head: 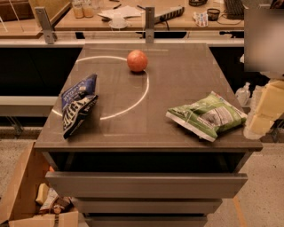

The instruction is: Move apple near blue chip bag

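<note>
The apple (137,60) is a small round orange-red fruit. It sits on the grey table top (177,88) toward the far middle, on a thin white arc. The blue chip bag (78,104) is dark blue and black with white lettering and lies near the table's left front edge, well apart from the apple. My gripper (265,111) shows as a pale cream blocky shape at the right edge of the view, beyond the table's right side and far from the apple, with nothing seen in it.
A green and white snack bag (207,115) lies at the table's right front. An open drawer (146,182) juts out below the front edge. A cardboard box (31,199) with items stands on the floor at the left. A cluttered counter (133,13) runs behind.
</note>
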`<state>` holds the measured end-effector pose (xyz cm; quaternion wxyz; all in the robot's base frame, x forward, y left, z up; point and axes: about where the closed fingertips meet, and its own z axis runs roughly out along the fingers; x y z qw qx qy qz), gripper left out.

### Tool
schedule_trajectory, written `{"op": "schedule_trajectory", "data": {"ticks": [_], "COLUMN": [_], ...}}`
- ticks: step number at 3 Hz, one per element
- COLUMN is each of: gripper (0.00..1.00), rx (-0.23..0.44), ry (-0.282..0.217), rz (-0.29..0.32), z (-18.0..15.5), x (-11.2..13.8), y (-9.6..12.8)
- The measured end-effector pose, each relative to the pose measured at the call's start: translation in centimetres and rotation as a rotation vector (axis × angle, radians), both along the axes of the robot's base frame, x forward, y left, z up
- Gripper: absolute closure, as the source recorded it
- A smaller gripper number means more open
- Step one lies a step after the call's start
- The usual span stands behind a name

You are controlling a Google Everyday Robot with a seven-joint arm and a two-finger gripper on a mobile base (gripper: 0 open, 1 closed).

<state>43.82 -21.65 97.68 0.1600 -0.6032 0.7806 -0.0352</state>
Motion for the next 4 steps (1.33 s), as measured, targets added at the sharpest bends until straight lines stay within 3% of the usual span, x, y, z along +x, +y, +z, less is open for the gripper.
{"op": "schedule_trajectory", "data": {"ticks": [2, 3, 4], "gripper": [0.0, 0.0, 0.0], "rx": [0.029, 0.209, 0.386], "ry": [-0.019, -0.062, -0.129], "rz": [-0.014, -0.145, -0.232], "z": [0.4, -0.7, -1.9], "x": [0.2, 4.0, 9.3], "y": [0.1, -1.2, -1.6]}}
